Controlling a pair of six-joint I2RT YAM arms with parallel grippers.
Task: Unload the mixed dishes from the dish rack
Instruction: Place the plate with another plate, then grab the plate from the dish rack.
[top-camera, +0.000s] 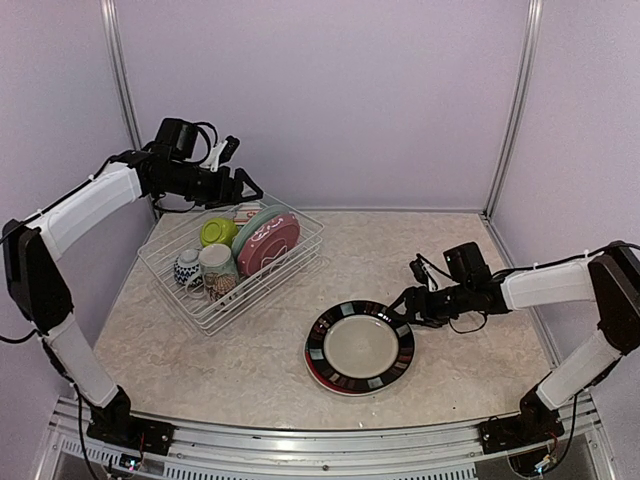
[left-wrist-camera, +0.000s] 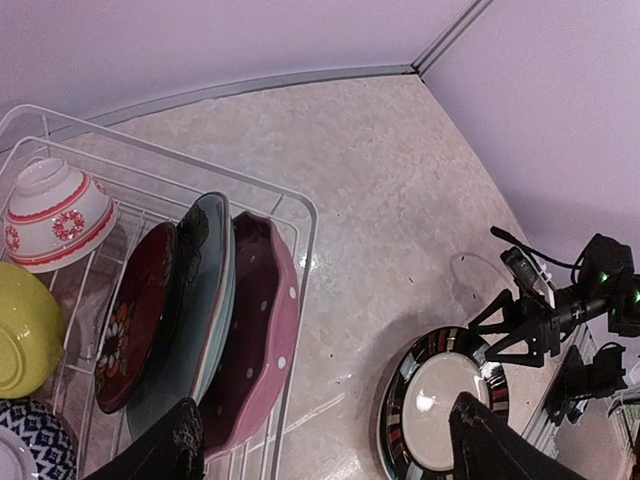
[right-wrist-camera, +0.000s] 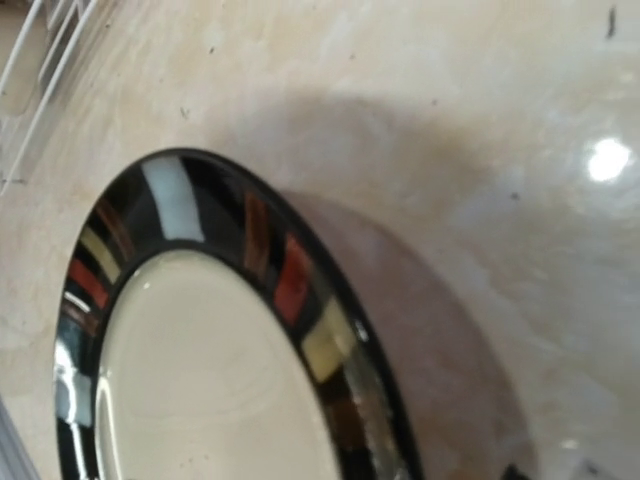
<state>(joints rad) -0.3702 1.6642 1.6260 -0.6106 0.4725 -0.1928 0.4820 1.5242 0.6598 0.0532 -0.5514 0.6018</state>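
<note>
Pink dotted plate (left-wrist-camera: 255, 330), upright in dish rack (top-camera: 245, 300), is found directly below wide-open, empty left fingers (left-wrist-camera: 180, 445); right fingers (top-camera: 403, 302), parted and empty, are well apart.

From high behind, my top view looks down on the striped plate (top-camera: 360, 347) mid-bench (top-camera: 250, 360); the left wrist view sees that plate from afar, past the dish rack (left-wrist-camera: 313, 215); the right wrist view sits close over its rim, so all three share it

Readable text: none in any view.
striped plate (top-camera: 360, 348), just beside the right gripper (top-camera: 405, 303): coloured rim blocks, no lettering.
dishes (top-camera: 268, 240) in the dish rack (top-camera: 262, 290), below the left gripper (top-camera: 248, 187): dots, flowers and patterns, no words.
</note>
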